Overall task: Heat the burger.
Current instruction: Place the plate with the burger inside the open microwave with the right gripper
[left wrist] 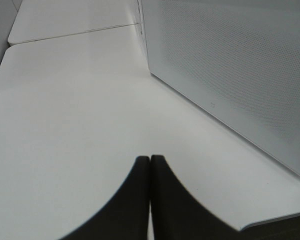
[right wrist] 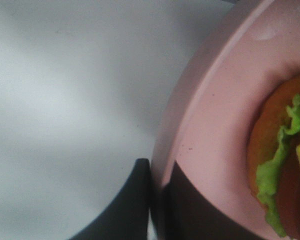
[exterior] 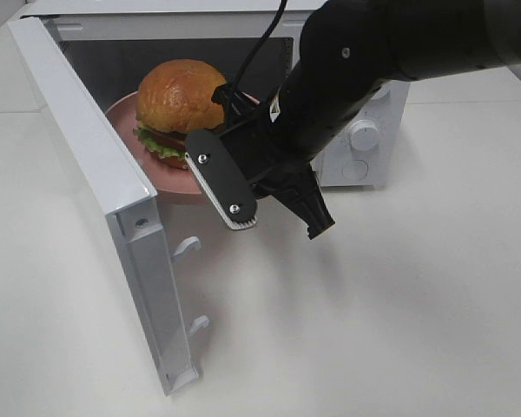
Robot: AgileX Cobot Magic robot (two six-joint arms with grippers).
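White microwave (exterior: 365,148), door (exterior: 87,156) swung wide. Black right arm (exterior: 365,69) slanted down toward its mouth, right gripper (right wrist: 157,169) clamped on the rim of a pink plate (right wrist: 210,125). Just past the fingertips, on that plate: burger (exterior: 181,95). Left gripper (left wrist: 150,167) pressed closed, empty, beside the door.

I work in what looks like a robotics lab: plain white tables (exterior: 417,330) pushed together, a white microwave oven (exterior: 365,143), my black arm (exterior: 373,61).
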